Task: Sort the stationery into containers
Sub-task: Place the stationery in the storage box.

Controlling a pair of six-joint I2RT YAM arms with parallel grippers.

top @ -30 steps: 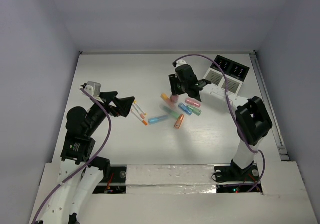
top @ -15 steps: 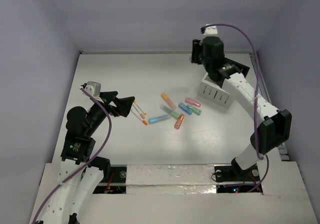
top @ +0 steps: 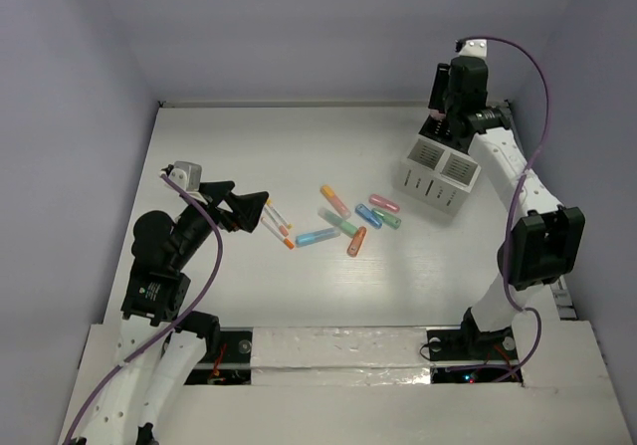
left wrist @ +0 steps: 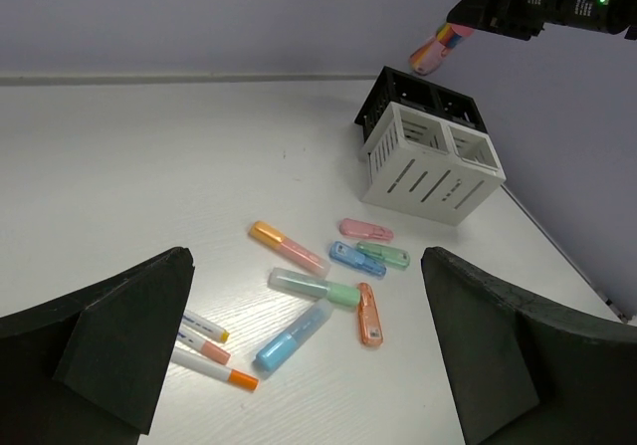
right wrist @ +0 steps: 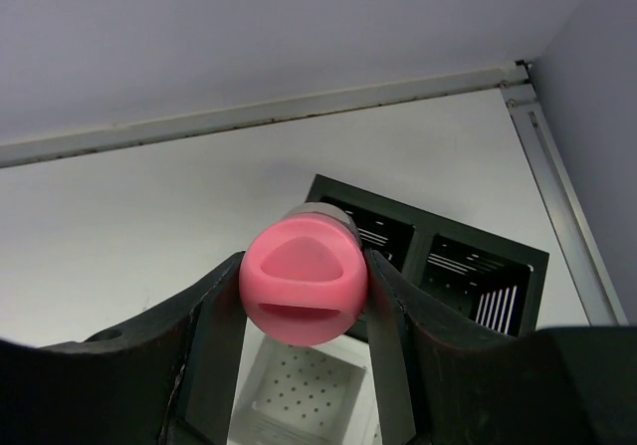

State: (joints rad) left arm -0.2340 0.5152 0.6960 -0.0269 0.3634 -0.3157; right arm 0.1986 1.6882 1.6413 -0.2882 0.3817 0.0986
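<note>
1. Right end effector [top: 439, 118] pinches a stubby pink marker [right wrist: 304, 284] between its fingers. It holds the marker in the air above the black back section [right wrist: 438, 256] of the organizer [top: 436, 174], near the far right corner of the tabletop [top: 229, 136].
2. Left end effector [top: 251, 209] is spread wide and grips nothing. It hovers over the tabletop just beside the thin pens [left wrist: 211, 350].
3. Progress, as I judge it, is early. No item shows inside the white or the black compartments, though their depths are partly hidden. The pink marker looks to be the first one about to go in.
4. Left to sort is everything lying loose in the middle of the tabletop.
5. Count:
   - Seven chunky highlighters [left wrist: 318, 287]: two blue, one pink, one green, one orange, one yellow-and-pink, one clear with a green end.
   - Three thin pens.
   - One marker in the air.
   - That makes eleven items and one organizer.
</note>
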